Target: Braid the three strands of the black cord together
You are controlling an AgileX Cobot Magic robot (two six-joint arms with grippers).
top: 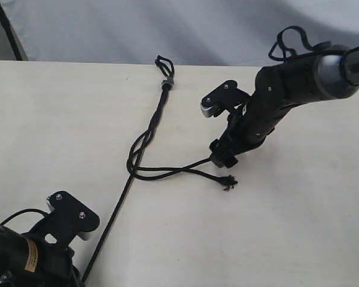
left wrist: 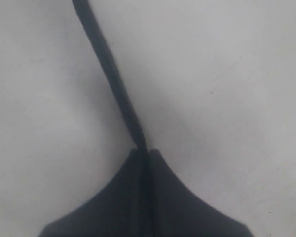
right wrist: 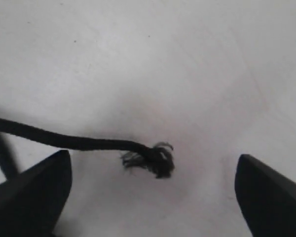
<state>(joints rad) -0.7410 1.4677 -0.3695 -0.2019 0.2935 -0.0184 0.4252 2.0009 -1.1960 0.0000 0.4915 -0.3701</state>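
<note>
The cord (top: 149, 128) lies on the pale worktop (top: 299, 227), running from its small loop (top: 163, 63) near the far edge toward the near left corner. Just below the loop sits a grey band (top: 166, 82), and from there the strands (top: 145, 140) run twisted together for a stretch before they loosen into an open crossing near the middle of the worktop. One strand (top: 116, 206) leaves that crossing and runs straight and taut to the left gripper (left wrist: 144, 152), whose jaws are pressed together on it; in the left wrist view it comes out of the seam between them. The other two strands bend off to the right, lying close together on the worktop. One reaches up to the right gripper (top: 222, 156); the other ends in a frayed tip (top: 229, 182) just beside it. In the right wrist view the jaws of that gripper stand wide apart, low over the worktop, and a frayed strand end (right wrist: 158, 159) lies between them, touching neither. The right arm (top: 299, 81) reaches in from the far right.
</note>
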